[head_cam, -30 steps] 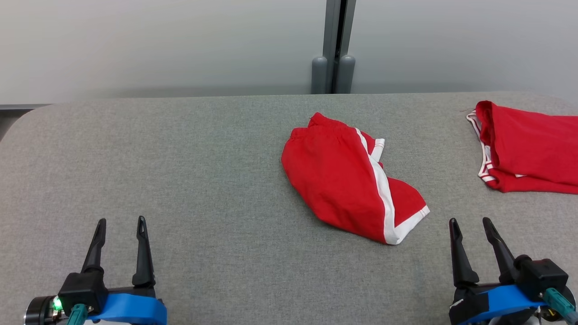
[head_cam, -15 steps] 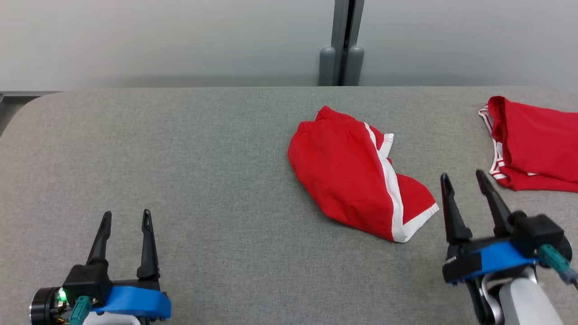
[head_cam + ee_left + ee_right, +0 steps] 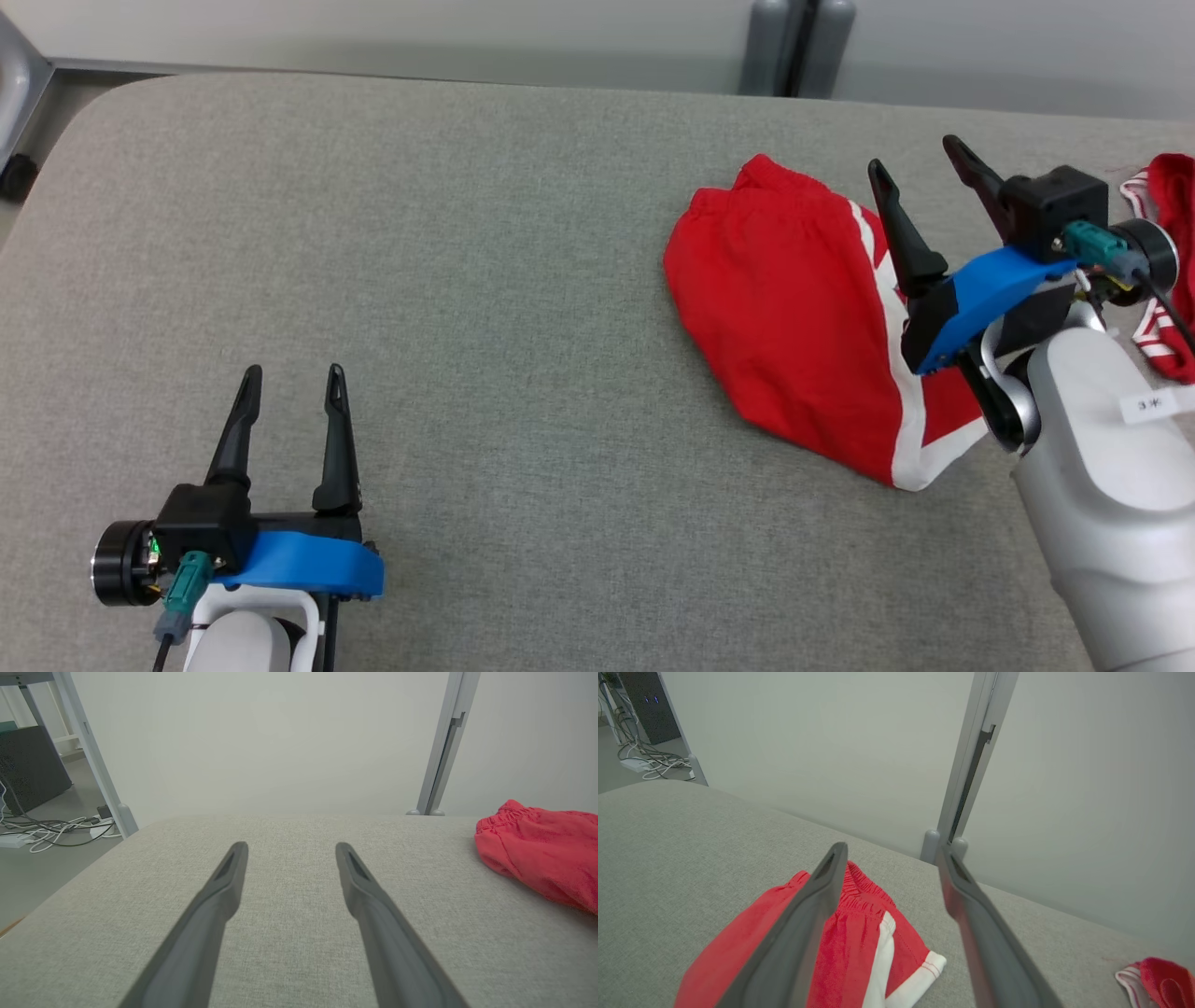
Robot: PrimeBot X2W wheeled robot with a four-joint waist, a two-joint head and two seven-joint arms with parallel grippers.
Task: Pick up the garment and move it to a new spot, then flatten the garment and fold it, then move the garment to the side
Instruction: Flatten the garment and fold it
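Toward the counter's (image 3: 467, 233) far right edge lie the shorts (image 3: 784, 308); the right jaws hover spread over their white stripe (image 3: 907, 420), and the left jaws hang spread near the front-left corner.

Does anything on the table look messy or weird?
Yes, the red shorts are messy: they lie rumpled on the grey table, folded over on themselves so the white stripe bends. Another red garment lies folded at the right edge of the head view. Nothing looks torn or spilled.
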